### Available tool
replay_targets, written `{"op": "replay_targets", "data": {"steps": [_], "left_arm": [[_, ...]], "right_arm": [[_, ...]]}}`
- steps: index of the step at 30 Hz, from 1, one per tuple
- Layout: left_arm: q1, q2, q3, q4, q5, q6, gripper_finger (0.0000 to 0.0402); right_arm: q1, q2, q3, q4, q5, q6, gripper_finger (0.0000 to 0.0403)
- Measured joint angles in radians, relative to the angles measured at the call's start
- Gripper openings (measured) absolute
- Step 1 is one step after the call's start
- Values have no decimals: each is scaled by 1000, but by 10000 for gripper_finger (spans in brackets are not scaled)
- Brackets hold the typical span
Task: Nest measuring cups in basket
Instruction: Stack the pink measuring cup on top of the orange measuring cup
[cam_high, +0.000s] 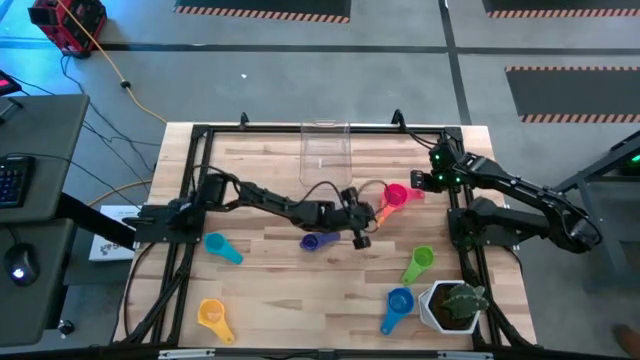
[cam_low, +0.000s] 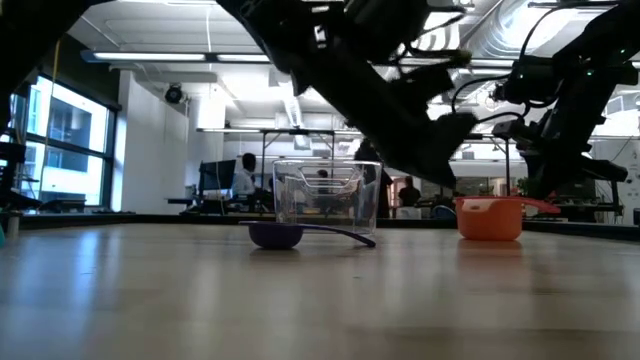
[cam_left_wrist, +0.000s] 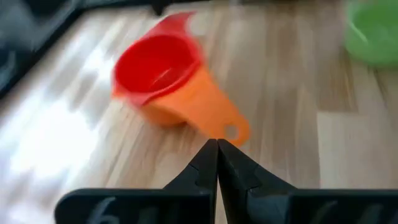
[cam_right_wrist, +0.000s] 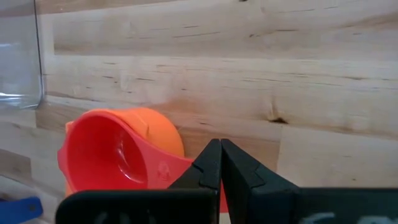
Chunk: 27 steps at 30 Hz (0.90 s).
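Note:
A pink cup (cam_high: 396, 194) sits nested inside an orange cup (cam_high: 382, 211) on the table right of centre; both also show in the low view (cam_low: 489, 219). My left gripper (cam_left_wrist: 217, 146) is shut, its tips at the orange cup's handle end. My right gripper (cam_right_wrist: 219, 148) is shut just over the pink cup's handle. A purple cup (cam_high: 315, 241) rests on its base below the left arm. Teal (cam_high: 222, 248), yellow (cam_high: 212, 315), green (cam_high: 419, 262) and blue (cam_high: 398, 302) cups lie apart on the table. The clear basket (cam_high: 325, 150) stands at the far edge. My left gripper's shut tips stand right at the holed end of the orange cup's handle (cam_left_wrist: 232, 131), coming along the handle from the table's left; I cannot tell whether they touch it. My right gripper's shut fingers cover the pink cup's handle (cam_right_wrist: 180, 169) from above; I cannot tell whether they touch it.
A white pot with a green plant (cam_high: 455, 305) stands at the near right corner. Black frame rails (cam_high: 190, 200) run along the table's left and right sides. Bare wood lies between the purple cup and the near edge.

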Motion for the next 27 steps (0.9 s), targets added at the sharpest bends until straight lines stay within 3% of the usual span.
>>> {"op": "replay_targets", "data": {"steps": [8,12,18,27], "left_arm": [[-27,85,77,-45,-83,366,0],[-17,86,87,-60,-159,408,0],[37,86,86,-70,-155,415,0],[81,91,86,-60,109,408,0]], "right_arm": [[0,0,0,12,-1,16,0],[0,0,0,25,-9,25,0],[0,0,0,19,-18,25,0],[0,0,0,-20,-20,25,0]]}}
